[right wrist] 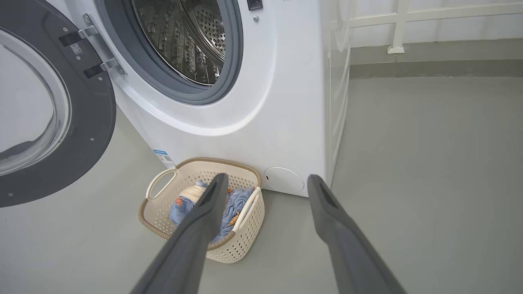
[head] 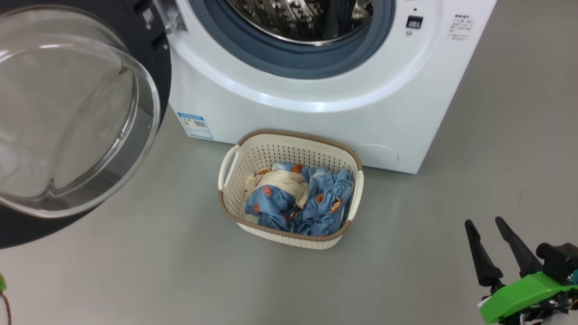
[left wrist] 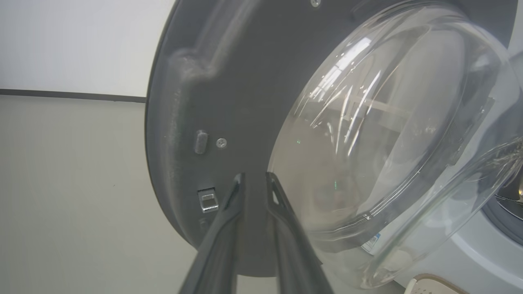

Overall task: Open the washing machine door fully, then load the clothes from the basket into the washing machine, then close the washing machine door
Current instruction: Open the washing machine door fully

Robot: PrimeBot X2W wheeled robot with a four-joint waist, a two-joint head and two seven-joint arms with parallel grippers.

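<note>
- Big white front-loading washing machine (head: 316,117) is standing at the far side, steel perforated drum (head: 307,18) and grey-blue rubber gasket (head: 293,63) showing.
- Large round washing machine door with black rim and bulging clear glass centre (head: 76,117) is hanging swung out to the left on its hinge, inner face toward the head camera.
- Small cream-white perforated basket with brown woven-look rim (head: 289,135) is sitting on the grey floor (head: 135,271), just in front of the machine's lower front panel, right of the blue label sticker (head: 195,125).
- Blue printed clothes (head: 316,203) are lying bunched inside the basket, one beige cloth piece (head: 280,183) lying on top toward the left.
- Right end effector (head: 483,221) is hovering at the near right, well apart from the basket, fingers spread wide, gripping nothing.
- Left end effector (left wrist: 255,175) is pointing at the door's dark inner rim beside the glass bowl, near the metal latch (left wrist: 208,200). Fingers are sitting a narrow gap apart with nothing between them; cannot tell if the tips are touching the door.
</note>
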